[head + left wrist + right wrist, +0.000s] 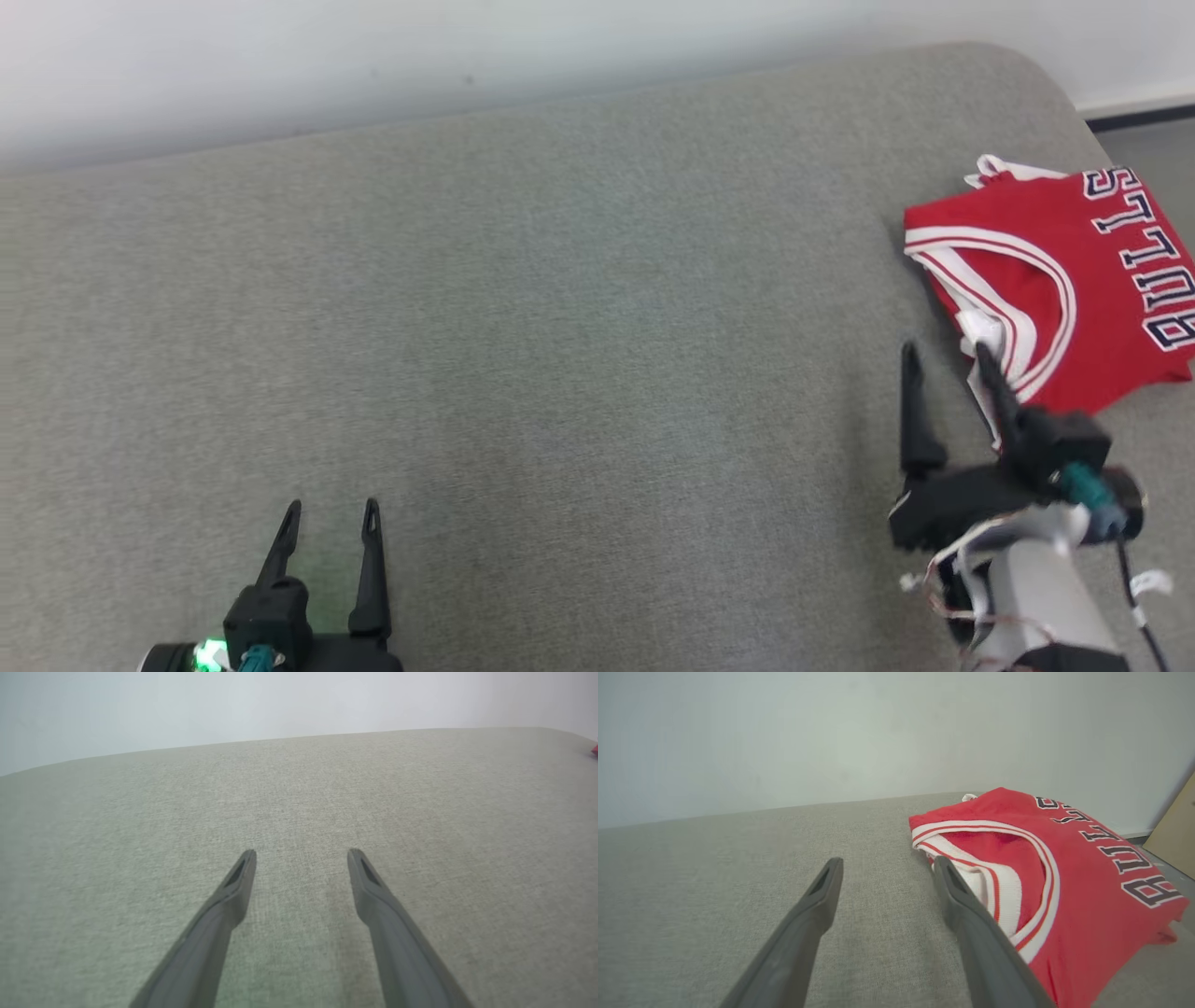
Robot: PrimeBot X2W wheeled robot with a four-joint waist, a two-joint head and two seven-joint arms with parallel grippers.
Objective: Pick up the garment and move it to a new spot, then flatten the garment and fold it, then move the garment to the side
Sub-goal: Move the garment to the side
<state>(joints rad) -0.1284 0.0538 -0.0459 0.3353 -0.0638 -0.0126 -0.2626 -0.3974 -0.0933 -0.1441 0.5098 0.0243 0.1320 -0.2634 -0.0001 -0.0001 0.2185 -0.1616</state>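
**Neatly folded jersey at the right edge, both grippers open**

Far left, the left gripper (332, 504) sits low near the front of the grey fabric-covered table (560, 327), its two dark fingers spread apart with nothing between them. In its wrist view the left gripper (301, 851) looks out over bare cloth running up to the table's far edge, where a pale wall (373, 56) begins. A wide stretch of open fabric fills the middle of the table between the two arms.

To the right, the right gripper (945, 347) is also spread open and holds nothing. Its left finger stands over bare cloth, while its right finger overlaps the white-trimmed neckline at the garment's near left edge; whether it touches the fabric I cannot tell. The right wrist view shows the same right gripper (887, 859) beside the trim.

The garment (1074, 271), a red jersey with dark lettering, lies folded near the table's rounded far right corner, its right side running out of the head view. Beyond that corner lies a strip of grey floor (1153, 145).
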